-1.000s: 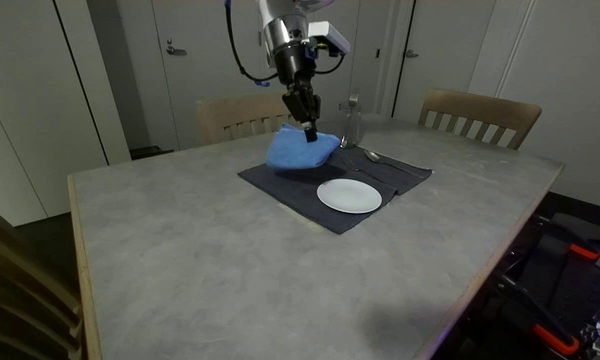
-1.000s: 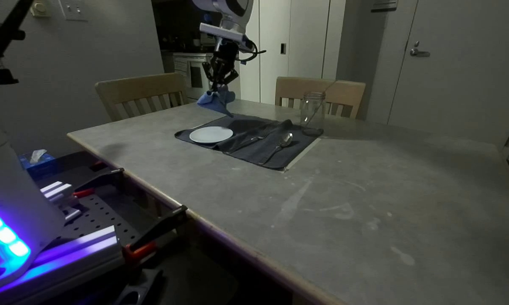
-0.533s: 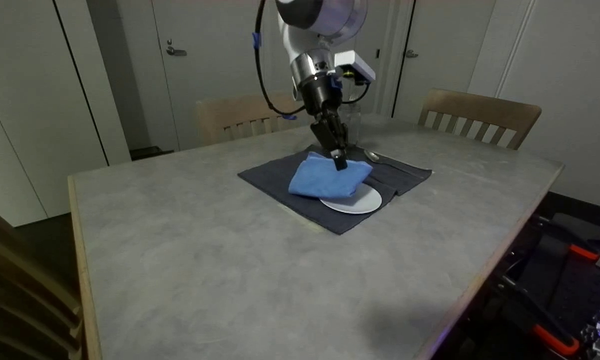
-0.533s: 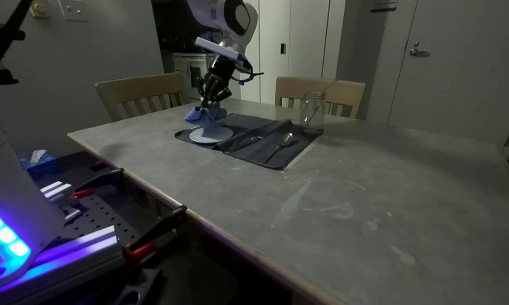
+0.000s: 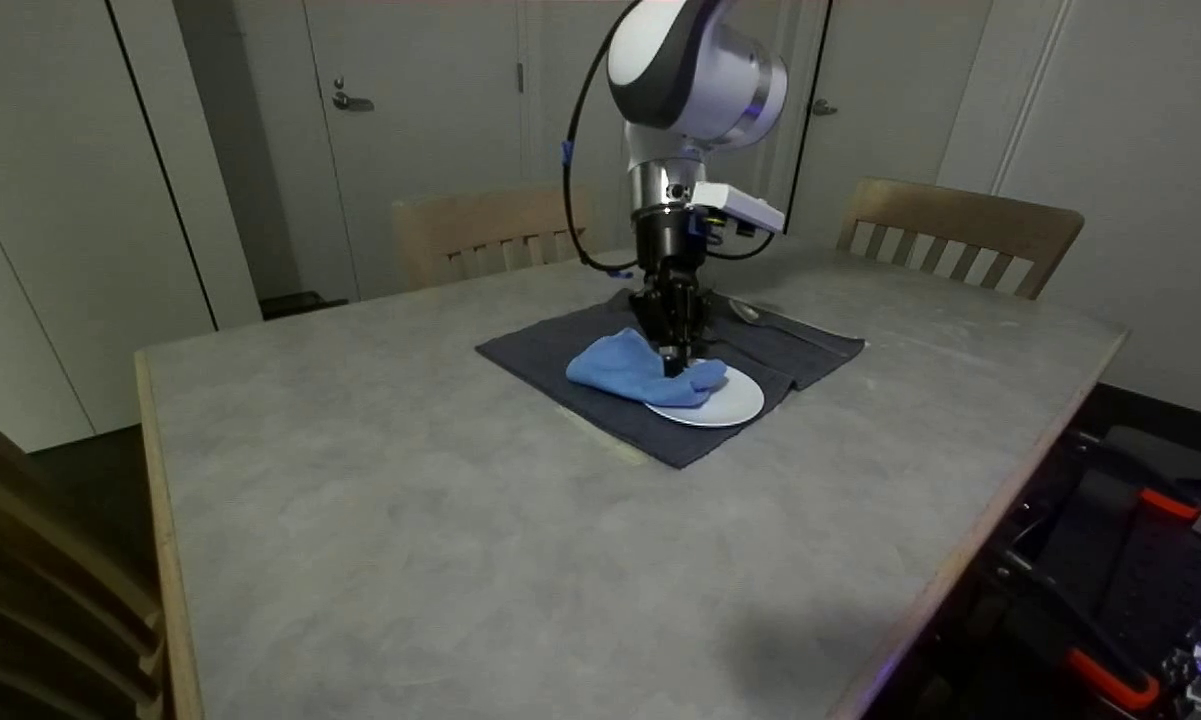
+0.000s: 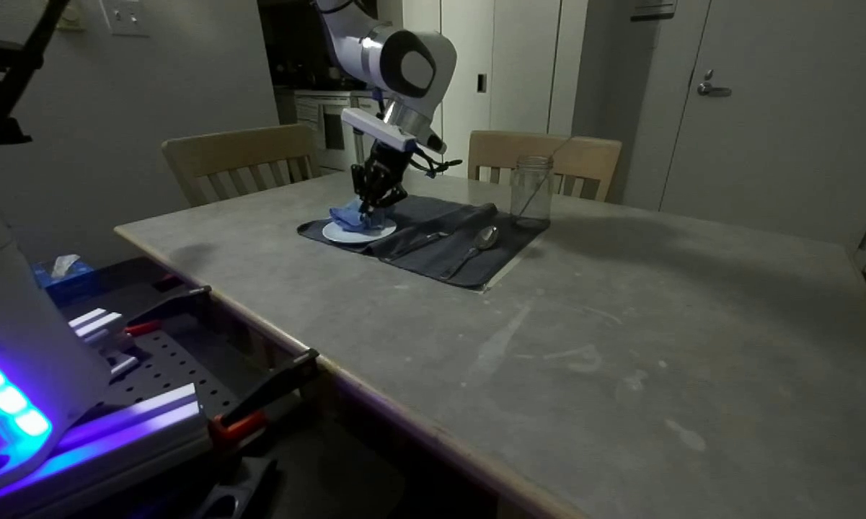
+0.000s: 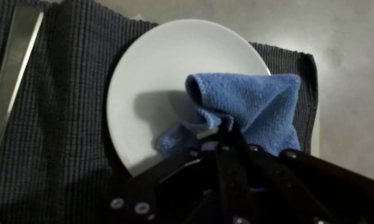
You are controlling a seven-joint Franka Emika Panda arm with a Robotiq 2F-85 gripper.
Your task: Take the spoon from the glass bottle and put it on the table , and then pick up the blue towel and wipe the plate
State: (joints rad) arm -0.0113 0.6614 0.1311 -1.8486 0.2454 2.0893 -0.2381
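My gripper (image 7: pixel 229 128) is shut on the blue towel (image 7: pixel 252 99), pinching a fold of it, and points down in both exterior views. The towel is bunched over part of the white plate (image 7: pixel 162 62) and hangs past its rim onto the mat; how firmly it presses cannot be told. In an exterior view the clear glass bottle (image 6: pixel 523 189) stands upright at the mat's corner with a thin utensil handle leaning out of it. A silvery spoon (image 6: pixel 484 239) lies on the mat, apart from the bottle. All this is on the grey table (image 5: pixel 410 520).
A dark grey mat (image 5: pixel 540 345) with a raised fold lies under the plate. Another metal utensil (image 7: pixel 14 71) rests on it beside the plate. Wooden chairs (image 5: pixel 960 225) stand around the table, and clamps (image 6: pixel 274 393) grip its edge near the robot's base.
The gripper has come down with the towel, bringing it from above the mat onto the plate. The towel has crumpled there. Spoon, bottle and plate have not moved.
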